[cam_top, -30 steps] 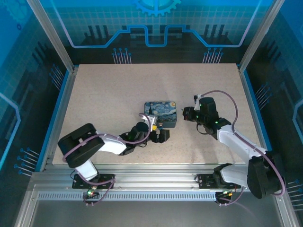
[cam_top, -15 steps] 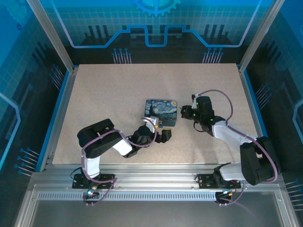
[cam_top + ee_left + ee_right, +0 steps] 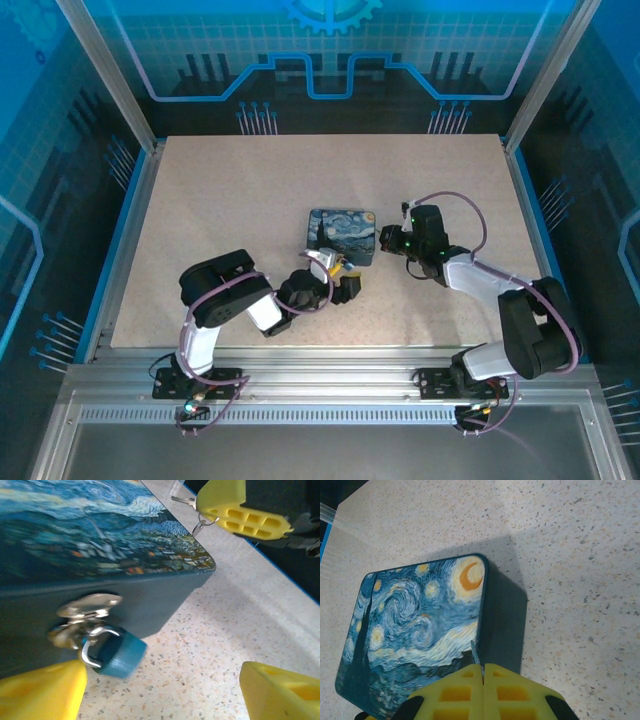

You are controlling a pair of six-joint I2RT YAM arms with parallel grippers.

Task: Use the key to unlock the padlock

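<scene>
A blue padlock (image 3: 117, 652) with a silver shackle hangs from the metal hasp (image 3: 89, 606) on the front wall of the dark blue painted tin (image 3: 340, 236). It rests tilted against the table. My left gripper (image 3: 162, 692) is open, low in front of the tin. One yellow finger (image 3: 42, 692) sits just beside the padlock and the other is far to the right. My right gripper (image 3: 483, 667) is shut on the key (image 3: 475, 653), whose thin blade pokes out over the tin's lid. The left wrist view has that key (image 3: 183, 501) with its ring beyond the tin's far corner.
The tin stands mid-table on the speckled top (image 3: 240, 200). Both arms reach in from the near edge, the left gripper (image 3: 340, 287) at the tin's front and the right gripper (image 3: 390, 241) at its right side. Blue rails (image 3: 527, 220) and metal posts border the table.
The left arm's elbow has swung right and folded closer, while its gripper stays at the tin's front. The right gripper has edged left toward the tin, still holding the key.
</scene>
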